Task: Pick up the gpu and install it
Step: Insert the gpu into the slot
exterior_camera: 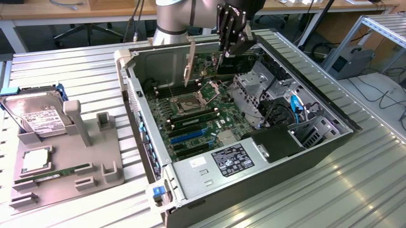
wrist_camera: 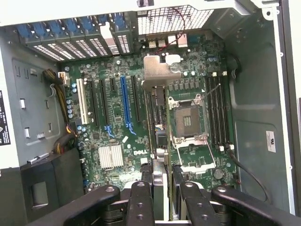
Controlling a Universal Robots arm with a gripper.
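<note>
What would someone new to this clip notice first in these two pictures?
The open computer case sits mid-frame in the exterior view, its green motherboard exposed. Above the board, the arm's jaws are clamped on the gpu, which hangs on edge with its pale bracket toward the exterior view's left. Further to the exterior view's left, a grey holder carries a hard drive.

gpu [exterior_camera: 222, 61]: thin dark card with a pale metal bracket [exterior_camera: 189, 62] at one end. stands on edge, long side level, pinched at its upper edge by the pincer [exterior_camera: 231, 47]. hangs inside the open case [exterior_camera: 304, 156] above the motherboard [exterior_camera: 190, 118], bracket end toward the case's rear wall.
</note>
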